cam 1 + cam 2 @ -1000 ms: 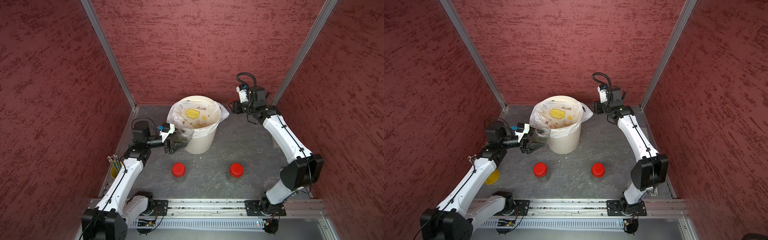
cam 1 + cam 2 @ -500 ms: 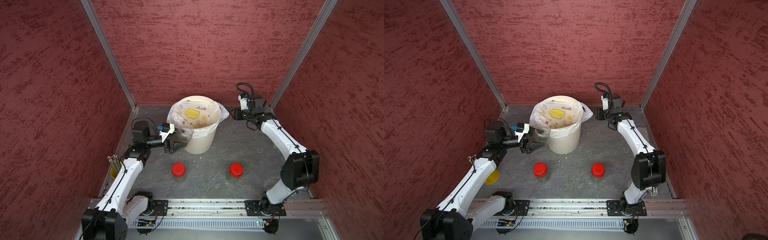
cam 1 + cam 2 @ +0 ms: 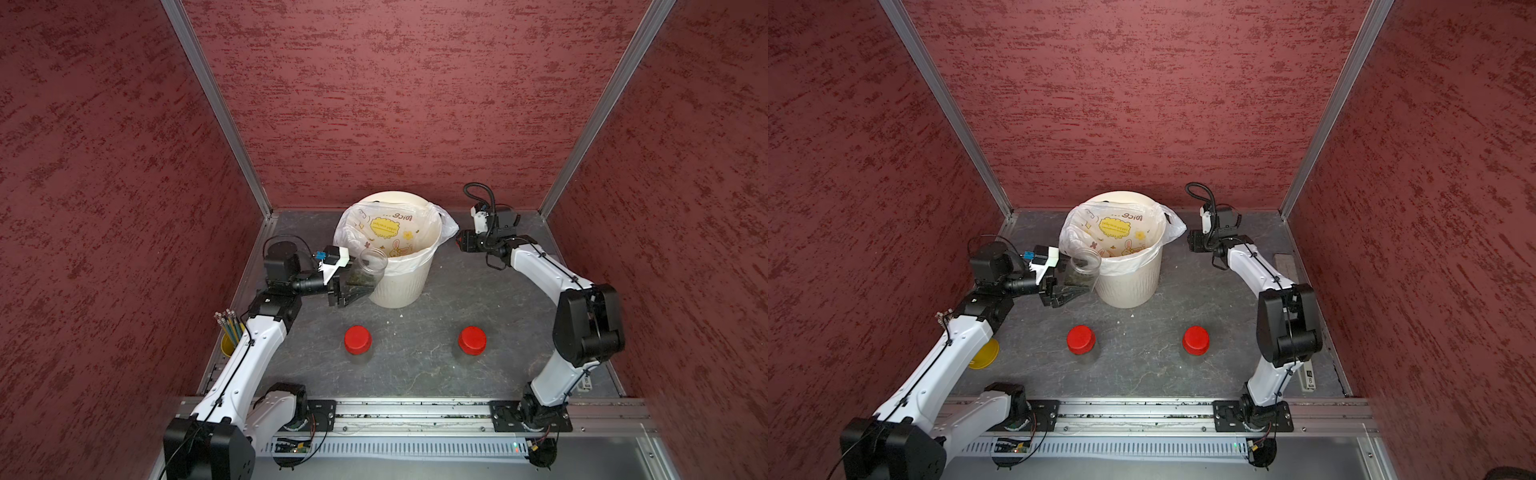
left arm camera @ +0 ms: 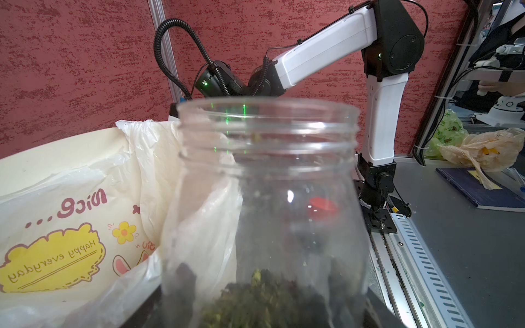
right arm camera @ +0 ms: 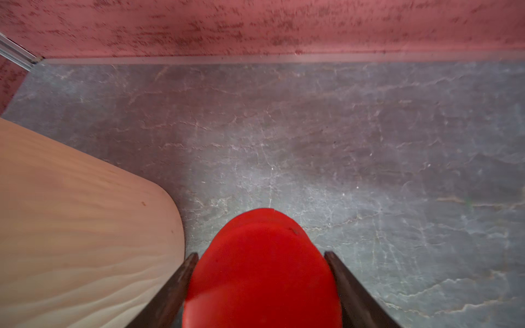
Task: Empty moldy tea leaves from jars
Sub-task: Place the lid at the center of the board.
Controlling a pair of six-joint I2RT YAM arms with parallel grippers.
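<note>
- Holds the open jar in the left jaws, which are shut tight on the lower part of its body; lid off, jar tilted, mouth pointing away from the jaws.
- Shows dark tea leaves lying at the bottom of this jar, at the end nearest the left jaws; by the look, not yet poured.
- Finds the cream bin with its printed white bag just ahead of the left jaws, the jar mouth close to the rim but seemingly not over the opening.
- Grips a red lid between the right jaws, spread only as wide as the lid and pressed on its two sides; cannot tell whether the lid touches the desk beneath.
- Leaves a closed jar and a second closed jar standing upright, well apart from both pairs of jaws.
- Appears to be in the emptying of the first jar, just before the pour.
- Calls next for bringing the jar mouth over the rim, then rolling the left wrist until the mouth points down into the bag, with a firm grip because smooth plastic can slip; perhaps a small shake for damp leaves that stick.
</note>
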